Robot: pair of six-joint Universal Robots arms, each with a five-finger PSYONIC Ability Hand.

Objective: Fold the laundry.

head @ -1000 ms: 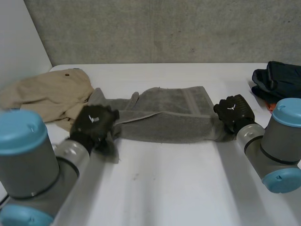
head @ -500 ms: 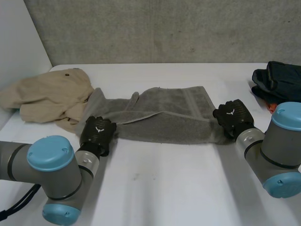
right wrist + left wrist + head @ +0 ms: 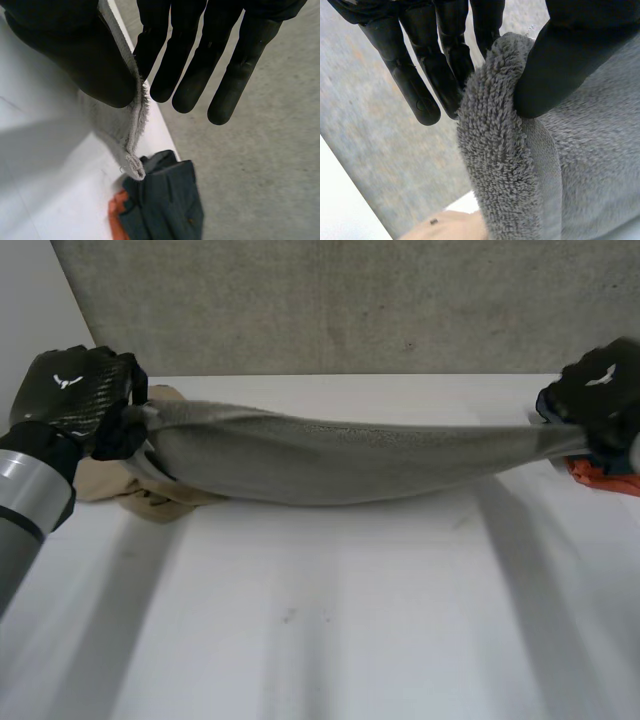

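Note:
A grey towel (image 3: 330, 455) hangs stretched above the white table (image 3: 330, 620), sagging in the middle. My left hand (image 3: 75, 395) holds its left end up high, and in the left wrist view the thumb (image 3: 570, 55) pinches the thick terry edge (image 3: 495, 150) against the fingers (image 3: 435, 60). At the far right my right hand (image 3: 600, 390) grips the other end. Its own wrist view shows the thumb (image 3: 75, 55) pressing the towel's hemmed corner (image 3: 127, 135) against straight fingers (image 3: 200, 60).
A beige garment (image 3: 125, 490) lies crumpled on the table behind and below the towel's left end. A dark blue folded garment (image 3: 167, 205) with an orange item (image 3: 116, 220) under it sits at the table's right edge, below my right hand.
Both hands rose from the table and moved apart, lifting the grey towel and pulling it taut. The left hand closed onto its left end.

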